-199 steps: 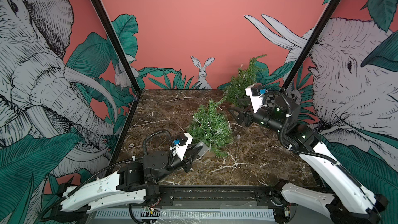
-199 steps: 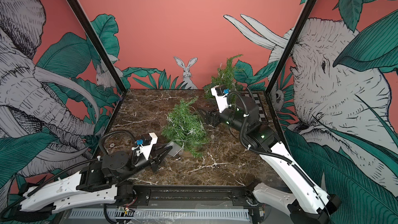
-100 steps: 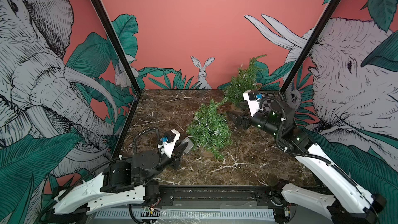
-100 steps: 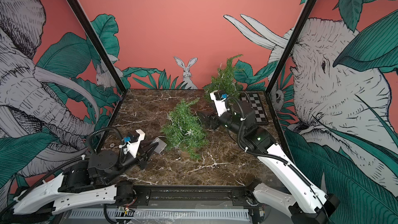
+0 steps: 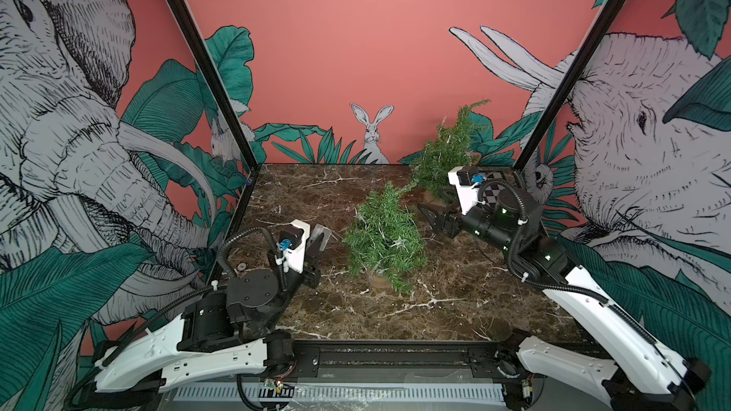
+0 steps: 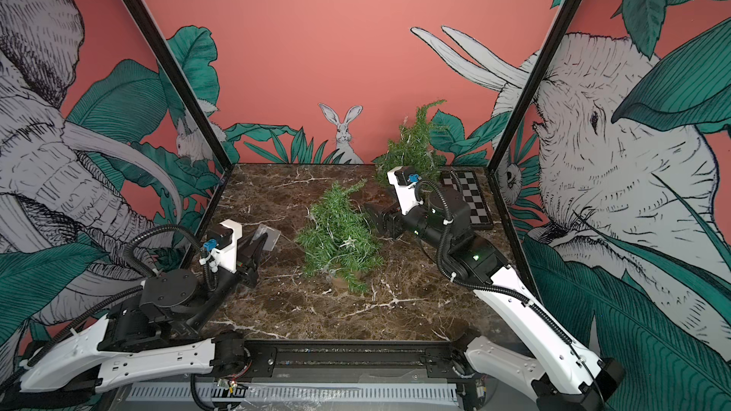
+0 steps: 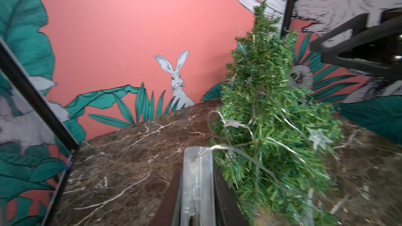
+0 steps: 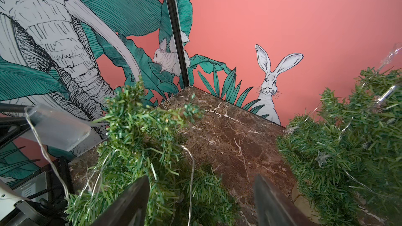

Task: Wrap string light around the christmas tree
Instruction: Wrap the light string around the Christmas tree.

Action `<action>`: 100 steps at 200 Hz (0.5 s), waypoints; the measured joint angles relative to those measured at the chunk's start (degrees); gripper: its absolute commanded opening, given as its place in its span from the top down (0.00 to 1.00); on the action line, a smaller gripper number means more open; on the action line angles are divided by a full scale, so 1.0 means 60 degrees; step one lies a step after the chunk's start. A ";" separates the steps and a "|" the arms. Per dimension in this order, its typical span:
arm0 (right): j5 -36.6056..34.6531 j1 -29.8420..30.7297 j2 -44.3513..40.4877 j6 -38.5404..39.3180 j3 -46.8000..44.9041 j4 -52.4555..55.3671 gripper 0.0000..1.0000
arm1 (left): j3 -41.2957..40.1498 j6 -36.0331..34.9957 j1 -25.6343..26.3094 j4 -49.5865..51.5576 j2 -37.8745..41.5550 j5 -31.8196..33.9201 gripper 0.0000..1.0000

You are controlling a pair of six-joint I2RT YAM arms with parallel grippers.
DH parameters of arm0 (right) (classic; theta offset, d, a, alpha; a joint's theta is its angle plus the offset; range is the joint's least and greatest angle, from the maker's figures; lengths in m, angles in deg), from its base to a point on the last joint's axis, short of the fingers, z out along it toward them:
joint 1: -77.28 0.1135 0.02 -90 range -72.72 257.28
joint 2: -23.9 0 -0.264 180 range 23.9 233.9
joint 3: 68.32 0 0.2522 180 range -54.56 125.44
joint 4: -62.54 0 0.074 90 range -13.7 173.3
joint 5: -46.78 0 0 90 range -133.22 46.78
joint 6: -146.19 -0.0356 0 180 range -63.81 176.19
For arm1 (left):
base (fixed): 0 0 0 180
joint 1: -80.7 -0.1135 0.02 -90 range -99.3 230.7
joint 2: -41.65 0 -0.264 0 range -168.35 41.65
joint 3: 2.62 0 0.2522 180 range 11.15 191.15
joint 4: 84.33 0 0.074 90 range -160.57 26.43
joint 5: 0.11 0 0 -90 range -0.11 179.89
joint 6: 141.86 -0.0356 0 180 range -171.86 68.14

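In both top views the left arm lies low at the front left of the bench [image 5: 443, 310], wrist raised, and the left hand [image 5: 316, 245] [image 6: 256, 249] is pinched shut on the clear battery box [image 5: 322, 234] [image 6: 269, 236]. It has drawn back leftward from the tree's foot since a second ago. The right arm reaches in from the right. The right hand [image 5: 431, 203] [image 6: 370, 213] is spread wide and empty, just beside the christmas tree [image 5: 381, 239] [image 6: 338, 235] and closer than before. That tree stands mid-bench in its pot, and a second tree [image 5: 447, 152] stands behind it. The blurred left wrist view shows the box edge-on between the fingers, with the string light [image 7: 236, 125] running from it into the branches. In the right wrist view the open fingers [image 8: 130, 198] straddle foliage. The string light seems loosely draped there, its full path lost among the needles.
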 measured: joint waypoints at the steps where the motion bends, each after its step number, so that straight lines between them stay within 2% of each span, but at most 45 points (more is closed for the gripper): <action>1: -0.0011 0.0000 -0.0004 0.0000 -0.0007 -0.0004 0.22 | 0.0025 -0.0029 -0.0015 -0.0004 -0.0055 0.0033 1.00; 16: -0.0076 0.0000 -0.0051 0.0015 -0.0055 -0.0007 0.22 | 0.0302 -0.0306 -0.0310 -0.0084 -0.0809 0.0117 1.00; 38: -0.0135 0.0000 -0.0124 0.0022 -0.0066 -0.0004 0.22 | 0.0852 -0.0492 -0.1198 -0.0091 -0.1960 -0.0229 1.00; 100: -0.0215 0.0000 -0.0452 0.0011 -0.0313 -0.0004 0.22 | 0.2044 -0.1249 -0.3901 -0.0259 -0.3683 -0.2463 1.00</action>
